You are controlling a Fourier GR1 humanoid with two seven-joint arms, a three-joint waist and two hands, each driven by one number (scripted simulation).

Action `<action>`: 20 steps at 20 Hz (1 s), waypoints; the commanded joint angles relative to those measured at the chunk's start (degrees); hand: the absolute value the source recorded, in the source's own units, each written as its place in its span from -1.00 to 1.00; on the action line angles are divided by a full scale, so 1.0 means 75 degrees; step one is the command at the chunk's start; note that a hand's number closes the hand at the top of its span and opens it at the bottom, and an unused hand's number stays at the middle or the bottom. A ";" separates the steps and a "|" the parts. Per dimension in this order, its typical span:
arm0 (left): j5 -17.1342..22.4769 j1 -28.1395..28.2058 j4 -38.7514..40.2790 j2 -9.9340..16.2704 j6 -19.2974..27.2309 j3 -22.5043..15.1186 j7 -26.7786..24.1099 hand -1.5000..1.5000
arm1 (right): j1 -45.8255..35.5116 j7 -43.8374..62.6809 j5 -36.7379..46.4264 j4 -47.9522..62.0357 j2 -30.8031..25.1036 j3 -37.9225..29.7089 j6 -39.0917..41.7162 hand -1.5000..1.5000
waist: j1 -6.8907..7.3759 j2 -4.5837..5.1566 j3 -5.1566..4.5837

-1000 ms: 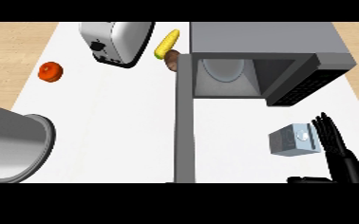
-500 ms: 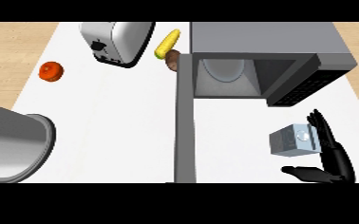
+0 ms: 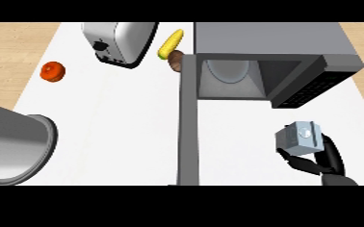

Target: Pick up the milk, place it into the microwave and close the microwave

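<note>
Right robot hand [image 3: 323, 161] now curled round milk [image 3: 301, 137] | wrist cut off | microwave [image 3: 266, 72] open

Right hand [image 3: 321, 161] has closed round milk [image 3: 301, 138], thumb now under it; carton tilted.

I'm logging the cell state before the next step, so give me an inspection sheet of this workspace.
Surface: white counter, wood floor beyond its edges.
Job's things: milk carton at right, in front of the microwave; microwave door swung open, round plate inside.
Clutter: toaster, yellow corn, a brown item beside it, red tomato, grey pot at left edge.
Hands: right hand curled round the milk; left hand not in view.
Cables: nothing seen.
Surroundings: nothing seen beyond the floor.
</note>
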 commanded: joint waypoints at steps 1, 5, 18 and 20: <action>-0.0240 -0.0243 0.0238 -0.0102 -0.0054 -0.0166 -0.0104 -1.00 | -0.0314 -0.1183 0.0338 0.0160 0.0042 0.0297 -0.0075 1.00 | -0.0018 0.0013 0.0006; -0.0314 -0.0187 0.0067 -0.0189 -0.0087 -0.0187 -0.0098 -1.00 | -0.0519 -0.1557 0.0093 0.0344 0.0123 0.0078 -0.0145 1.00 | 0.0020 0.0023 0.0013; 0.0109 0.0155 0.0032 -0.0219 -0.0448 0.0408 -0.0171 -1.00 | -0.0679 -0.0225 -0.0387 -0.0713 0.1436 0.0360 -0.0665 1.00 | -0.0055 -0.0027 -0.0009; -0.0191 0.0231 0.0014 -0.0540 -0.0482 0.0190 -0.0163 -1.00 | -0.0075 0.0501 -0.0536 -0.2128 0.1538 0.0663 -0.0351 1.00 | -0.0143 -0.0053 -0.0018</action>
